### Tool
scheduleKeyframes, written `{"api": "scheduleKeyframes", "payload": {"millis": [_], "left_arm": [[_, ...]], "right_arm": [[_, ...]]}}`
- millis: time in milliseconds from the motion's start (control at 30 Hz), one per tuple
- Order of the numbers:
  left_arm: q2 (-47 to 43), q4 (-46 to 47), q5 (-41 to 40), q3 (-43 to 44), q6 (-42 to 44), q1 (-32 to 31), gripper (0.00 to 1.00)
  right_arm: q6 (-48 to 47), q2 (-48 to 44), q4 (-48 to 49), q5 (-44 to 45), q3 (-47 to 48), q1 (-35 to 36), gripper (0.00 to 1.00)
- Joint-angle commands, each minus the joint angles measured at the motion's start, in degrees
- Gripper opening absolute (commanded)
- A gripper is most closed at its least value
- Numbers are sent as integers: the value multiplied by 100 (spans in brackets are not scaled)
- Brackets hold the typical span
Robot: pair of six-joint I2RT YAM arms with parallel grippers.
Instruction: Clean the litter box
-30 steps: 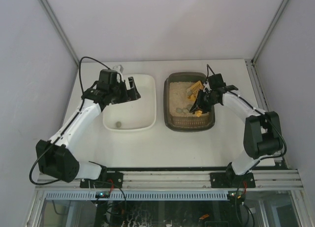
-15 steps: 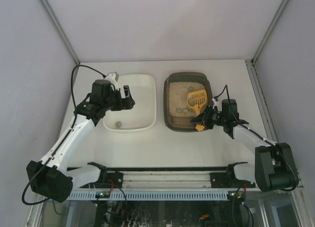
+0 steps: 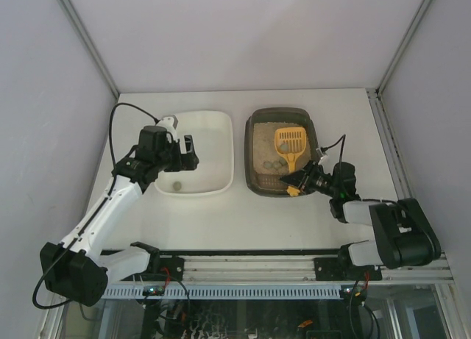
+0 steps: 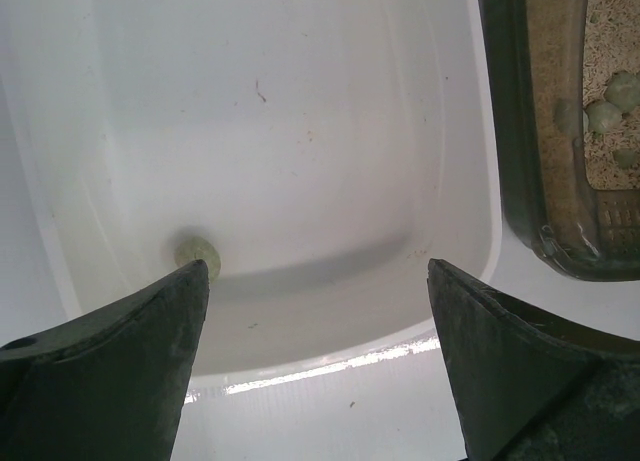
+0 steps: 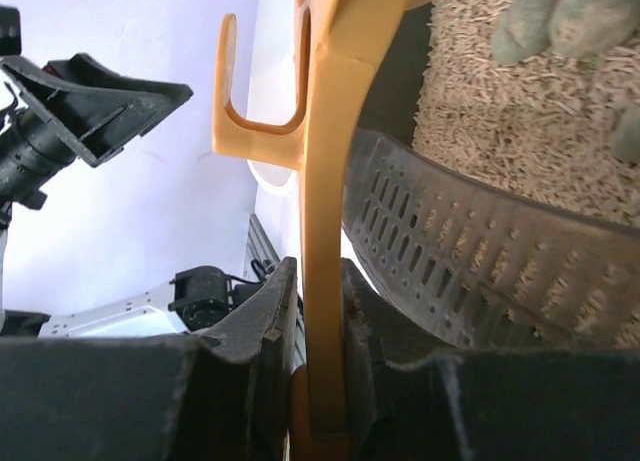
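Grey-brown litter box (image 3: 251,144), sandy litter inside, lies just ahead of the right gripper (image 3: 298,183). White tub (image 3: 210,133) sits beneath the left gripper (image 4: 318,271), whose fingers are spread. The right gripper clamps the yellow scoop (image 3: 290,141) by its handle. One greenish lump (image 4: 197,252) lies beside the left fingertip.

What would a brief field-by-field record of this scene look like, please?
litter box: dark translucent tray, beige litter inside
yellow litter scoop: head over the litter, handle crossing the near rim
right gripper: jaws shut on the scoop handle
grey clumps: several in the litter, beside the scoop
white tub: left of the litter box, one clump inside
left gripper: jaws open, empty, over the tub
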Motion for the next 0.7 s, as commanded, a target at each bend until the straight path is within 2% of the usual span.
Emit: {"api": "scheduleKeyframes", "payload": {"millis": [0, 100, 233, 367, 533, 667], "left_arm": [[-173, 234, -96, -111, 124, 11, 94], [-165, 253, -67, -138, 106, 10, 94], [-169, 249, -26, -164, 127, 9, 94], [-151, 256, 12, -183, 126, 11, 94], [-143, 256, 119, -192, 123, 9, 94], [-121, 240, 280, -159, 51, 9, 94]], "right_arm": [[655, 501, 2055, -275, 90, 128, 0], [848, 711, 2167, -144, 51, -28, 0], [718, 769, 1876, -219, 294, 344, 0], [816, 720, 1799, 10, 182, 102, 0], [313, 703, 707, 8, 593, 813, 0], [790, 764, 1375, 36, 346, 305, 0]]}}
